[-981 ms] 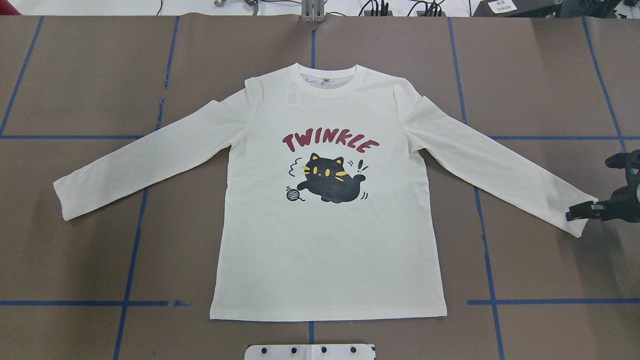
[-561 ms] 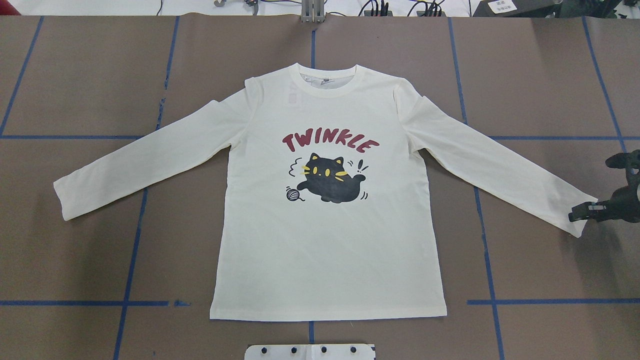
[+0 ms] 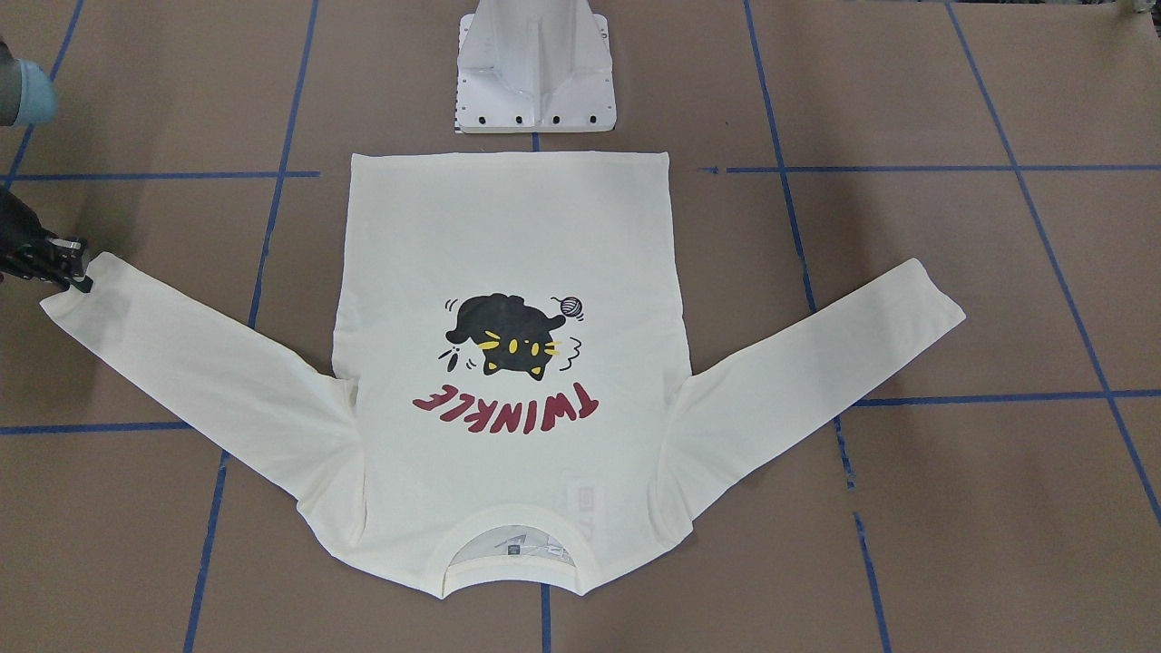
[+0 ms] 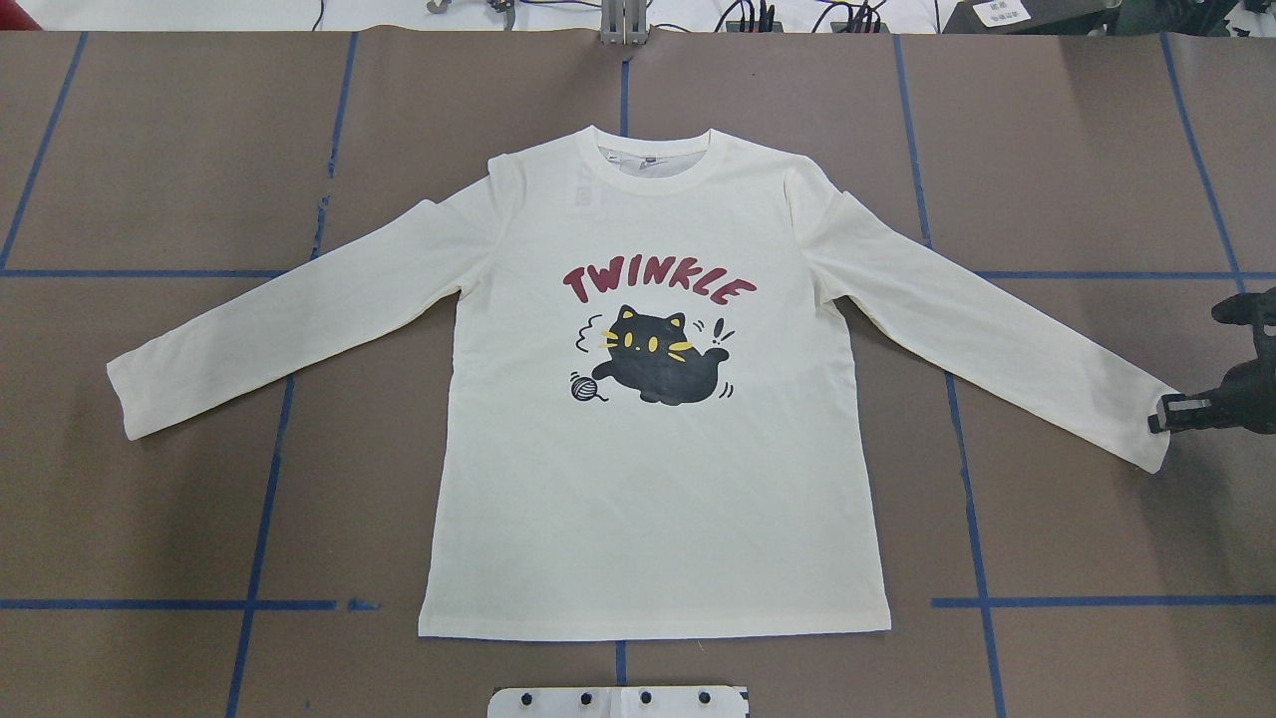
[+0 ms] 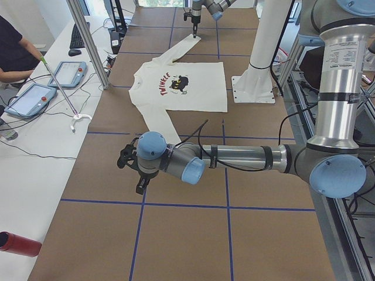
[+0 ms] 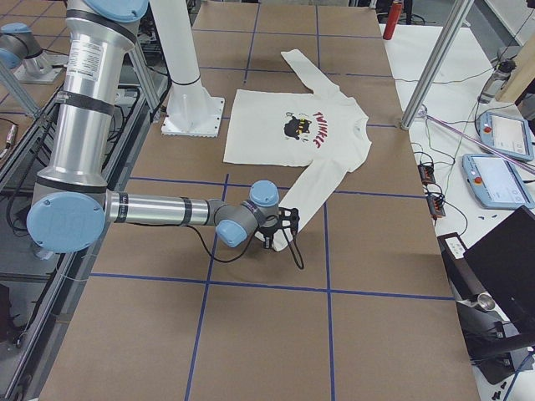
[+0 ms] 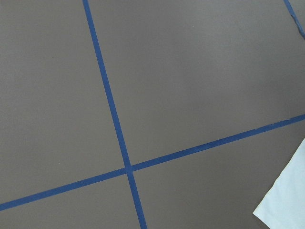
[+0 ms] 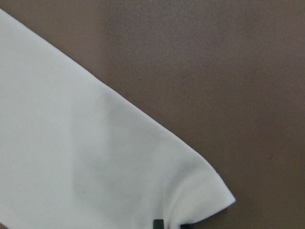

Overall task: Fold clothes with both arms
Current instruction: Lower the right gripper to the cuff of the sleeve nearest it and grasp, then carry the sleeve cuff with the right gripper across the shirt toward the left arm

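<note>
I'm logging: shirt (image 4: 648, 499) lying flat on worktop (image 4: 150, 150), print up; right tool (image 4: 1161, 414) sitting at cuff (image 4: 1146, 444); left tool (image 5: 130, 174) hovering aside; right is closing; whether left is clamped or apart, cannot tell.

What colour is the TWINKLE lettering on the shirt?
The lettering is dark red, clearest in the overhead exterior view.

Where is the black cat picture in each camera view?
Front-facing: cat print centre, upside down.
Overhead: cat print centre.
Exterior left: cat print upper middle, small.
Exterior right: cat print upper middle, small.
Left wrist: absent.
Right wrist: absent.
Shared landmark: TWINKLE lettering beside it.
</note>
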Motion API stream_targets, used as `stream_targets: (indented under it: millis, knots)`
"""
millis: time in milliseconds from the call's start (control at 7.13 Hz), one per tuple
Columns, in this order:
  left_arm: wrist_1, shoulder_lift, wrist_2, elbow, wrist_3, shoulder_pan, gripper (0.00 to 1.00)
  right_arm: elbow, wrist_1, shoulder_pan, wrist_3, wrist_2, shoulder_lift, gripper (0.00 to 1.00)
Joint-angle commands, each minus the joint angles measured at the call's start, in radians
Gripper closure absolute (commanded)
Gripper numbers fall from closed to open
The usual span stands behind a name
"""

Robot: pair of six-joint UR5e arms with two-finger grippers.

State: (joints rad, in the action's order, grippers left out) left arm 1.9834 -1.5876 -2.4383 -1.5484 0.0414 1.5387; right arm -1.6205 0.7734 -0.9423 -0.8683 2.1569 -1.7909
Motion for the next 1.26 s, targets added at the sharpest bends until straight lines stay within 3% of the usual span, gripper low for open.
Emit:
stream_targets:
  millis: [0, 280, 561, 841, 1121]
  knots:
    - [0.000, 0.000, -0.001, 0.001, 0.000, 0.000, 0.00, -0.010, 0.000, -0.030, 0.000, 0.021, 0.005, 1.00]
    - [0.000, 0.000, -0.001, -0.001, 0.000, 0.000, 0.00, -0.094, 0.001, -0.062, -0.029, 0.043, 0.004, 1.00]
    - [0.000, -0.002, -0.001, -0.001, 0.000, 0.000, 0.00, -0.104, 0.003, -0.059, -0.171, 0.066, 0.123, 1.00]
    - [0.000, -0.005, -0.001, -0.007, 0.002, 0.000, 0.00, -0.058, 0.112, -0.059, -0.239, 0.096, 0.366, 1.00]
    - [-0.002, -0.008, -0.001, -0.012, 0.003, 0.000, 0.00, 0.105, 0.144, -0.055, -0.384, 0.098, 0.657, 1.00]
